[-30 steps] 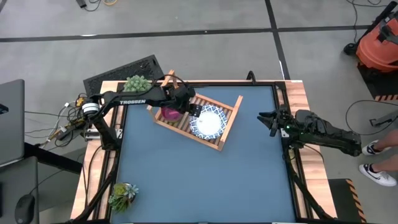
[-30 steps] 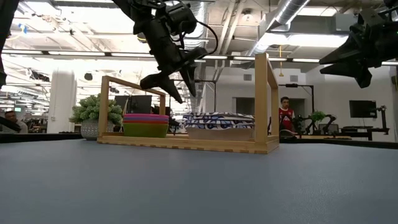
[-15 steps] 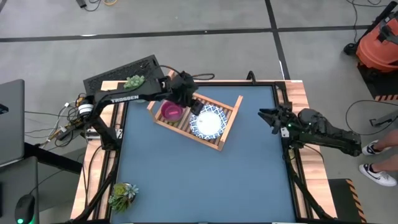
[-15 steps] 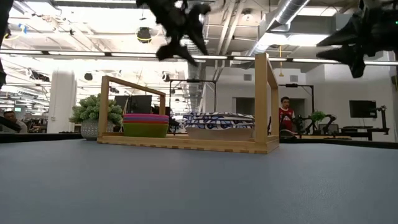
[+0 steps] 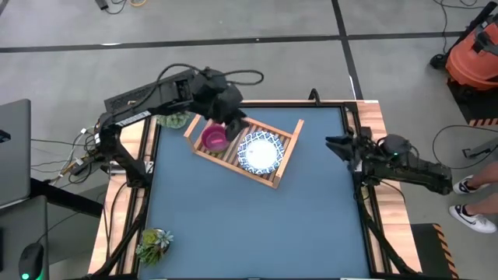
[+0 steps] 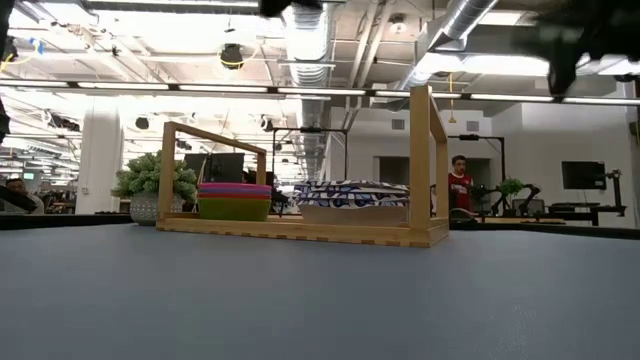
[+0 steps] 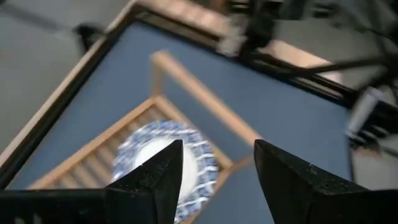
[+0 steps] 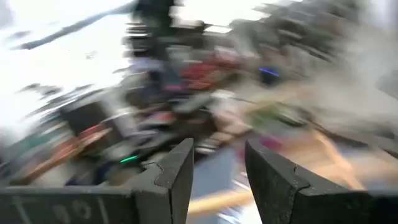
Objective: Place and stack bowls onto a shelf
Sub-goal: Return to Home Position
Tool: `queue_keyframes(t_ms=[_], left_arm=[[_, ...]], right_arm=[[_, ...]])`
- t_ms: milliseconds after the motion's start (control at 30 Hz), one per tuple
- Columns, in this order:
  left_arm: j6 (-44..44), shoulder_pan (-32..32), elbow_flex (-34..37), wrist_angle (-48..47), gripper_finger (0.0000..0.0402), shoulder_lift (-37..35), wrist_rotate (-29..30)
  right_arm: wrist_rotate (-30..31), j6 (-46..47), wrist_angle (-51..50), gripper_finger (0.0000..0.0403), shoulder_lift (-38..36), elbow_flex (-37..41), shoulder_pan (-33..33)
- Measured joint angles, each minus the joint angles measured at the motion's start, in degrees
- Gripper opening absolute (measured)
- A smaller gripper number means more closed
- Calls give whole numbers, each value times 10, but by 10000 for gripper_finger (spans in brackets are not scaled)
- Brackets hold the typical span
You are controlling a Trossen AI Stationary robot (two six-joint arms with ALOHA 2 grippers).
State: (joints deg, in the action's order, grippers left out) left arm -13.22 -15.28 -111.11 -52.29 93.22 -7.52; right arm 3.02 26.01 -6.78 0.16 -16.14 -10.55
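The wooden slatted shelf lies slantwise on the blue table at the far middle. At its left end sits a stack of small bowls with a magenta one on top; the low view shows the stack as magenta over green. A white bowl with a blue patterned rim rests on the slats beside it and also shows in the left wrist view. My left gripper hangs open, high above the shelf's far left end, nothing between its fingers. My right gripper stands open at the table's right edge.
One potted plant stands at the table's far left corner, partly under my left arm; another stands at the near left. The blue table top in front of the shelf is bare. An orange vacuum stands off the table.
My left gripper has risen from just above the bowls in the shelf to high over its far left end, pulling back toward the far left corner and rolling as it went; it stays open. My right gripper has tipped upward at the right edge. The bowls and shelf have kept still.
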Motion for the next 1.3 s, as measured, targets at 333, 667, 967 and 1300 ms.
queue_keyframes(t_ms=[333, 667, 967, 1300], left_arm=[[93, 14, 58, 126, 180, -86, -46], [-21, -4, 456, 421, 180, -331, -87], [-89, 45, 748, 617, 180, -514, 17], [-114, 53, 902, 628, 180, -716, 69]], right_arm=[[-130, -84, 94, 171, 0, -1, 11], [-142, -77, 98, 171, 0, 0, 12], [-137, -76, 96, 171, 0, 0, 9], [-135, -62, 93, 171, 0, 0, -9]])
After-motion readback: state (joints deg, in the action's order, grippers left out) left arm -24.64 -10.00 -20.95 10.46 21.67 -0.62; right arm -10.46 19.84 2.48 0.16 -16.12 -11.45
